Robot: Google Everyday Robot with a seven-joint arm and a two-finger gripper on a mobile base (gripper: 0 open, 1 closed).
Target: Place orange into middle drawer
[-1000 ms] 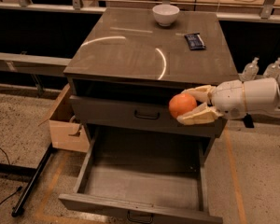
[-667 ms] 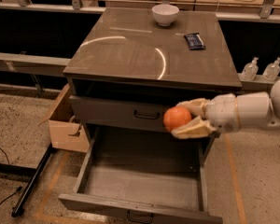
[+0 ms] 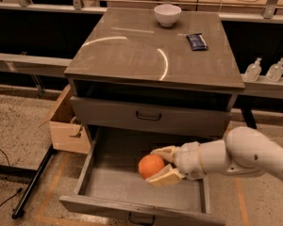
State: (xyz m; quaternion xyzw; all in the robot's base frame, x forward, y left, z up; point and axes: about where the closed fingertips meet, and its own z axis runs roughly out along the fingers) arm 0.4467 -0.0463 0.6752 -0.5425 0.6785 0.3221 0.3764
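The orange (image 3: 150, 165) is round and bright, held between the cream fingers of my gripper (image 3: 161, 165). The gripper is shut on it and reaches in from the right on a white arm (image 3: 245, 154). It holds the orange low over the pulled-out middle drawer (image 3: 108, 187), a wide shallow grey tray at the bottom of the grey cabinet (image 3: 155, 55), just above its floor near the middle. The drawer's small dark front handle (image 3: 141, 218) shows at the bottom edge. The grey drawer one level higher (image 3: 151, 117), with a black handle, is closed.
A white bowl (image 3: 167, 14) and a dark snack packet (image 3: 196, 41) lie on the cabinet top. An open cardboard box (image 3: 68, 126) stands left of the cabinet. Two clear bottles (image 3: 264, 69) stand on a ledge at right. A black pole and cables lie on the floor at left.
The gripper has carried the orange down and left, from in front of the upper drawer's face into the open lower drawer.
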